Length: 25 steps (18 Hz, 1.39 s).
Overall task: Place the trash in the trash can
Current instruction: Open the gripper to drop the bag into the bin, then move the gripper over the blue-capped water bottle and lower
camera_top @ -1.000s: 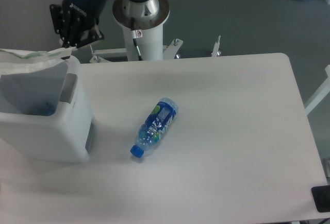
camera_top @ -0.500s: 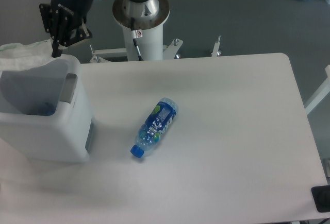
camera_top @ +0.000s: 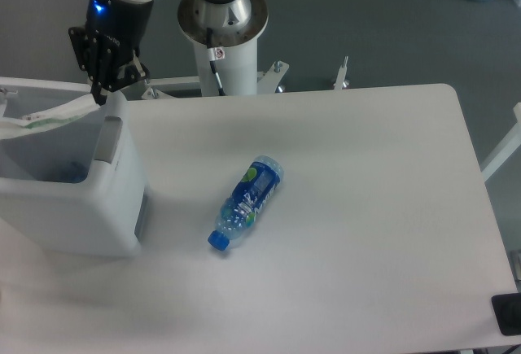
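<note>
End effector [camera_top: 101, 93] is hanging over the far rim of the trash can [camera_top: 73, 207], at the far left corner of the surface [camera_top: 350, 232]; its two dark fingers are drawn close together and are pinching one end of the plastic bag [camera_top: 50, 115]. The bag is stretching from the fingertips leftward as a thin pale strip with a faint green edge, and it is lying across the open rectangular mouth of the trash can, toward the left edge of the picture, where its far end is running out of sight. The trash can is standing upright along the left edge of the surface, its white walls rising above the surface and a grey panel [camera_top: 108, 140] showing on its right side near the rim; something blue is showing dimly inside it, too unclear to identify. The bottle [camera_top: 245, 201] is lying on its side near the middle of the surface, well apart from the trash can and from the end effector, with its blue cap [camera_top: 216, 240] pointing toward the near left corner and its base toward the far right. Nothing is touching the bottle. The arm's white mounting column [camera_top: 224, 32] is standing just beyond the far edge of the surface, to the right of the end effector, and a blue indicator light [camera_top: 98, 6] is glowing on the wrist housing above the fingers.
</note>
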Available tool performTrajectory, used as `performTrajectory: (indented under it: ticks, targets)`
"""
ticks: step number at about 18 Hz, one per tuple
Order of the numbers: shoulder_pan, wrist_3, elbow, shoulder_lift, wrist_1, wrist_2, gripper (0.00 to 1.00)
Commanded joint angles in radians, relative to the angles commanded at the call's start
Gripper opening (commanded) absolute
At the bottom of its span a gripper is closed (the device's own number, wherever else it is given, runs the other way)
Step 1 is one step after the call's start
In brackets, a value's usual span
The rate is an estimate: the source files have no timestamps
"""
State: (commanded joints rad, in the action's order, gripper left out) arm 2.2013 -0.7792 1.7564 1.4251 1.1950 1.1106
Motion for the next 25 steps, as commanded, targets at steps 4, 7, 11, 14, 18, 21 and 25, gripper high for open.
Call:
performTrajectory:
  ticks: [4, 7, 11, 14, 18, 21, 25]
  targets:
    - [-0.002, -0.005, -0.005, 0.0, -0.003, -0.002, 0.92]
    - [-0.002, -0.002, -0.005, 0.0, -0.002, -0.003, 1.0]
    - [-0.002, -0.008, -0.011, 0.003, -0.003, -0.002, 1.0]
    - [0.014, -0.009, -0.028, 0.012, -0.006, -0.002, 1.0]
    - [0.155, -0.052, -0.029, 0.02, -0.008, -0.003, 1.0]
    - [0.237, -0.084, -0.031, 0.063, -0.008, -0.005, 1.0]
    - [0.299, -0.127, -0.063, 0.176, -0.009, -0.003, 1.0]
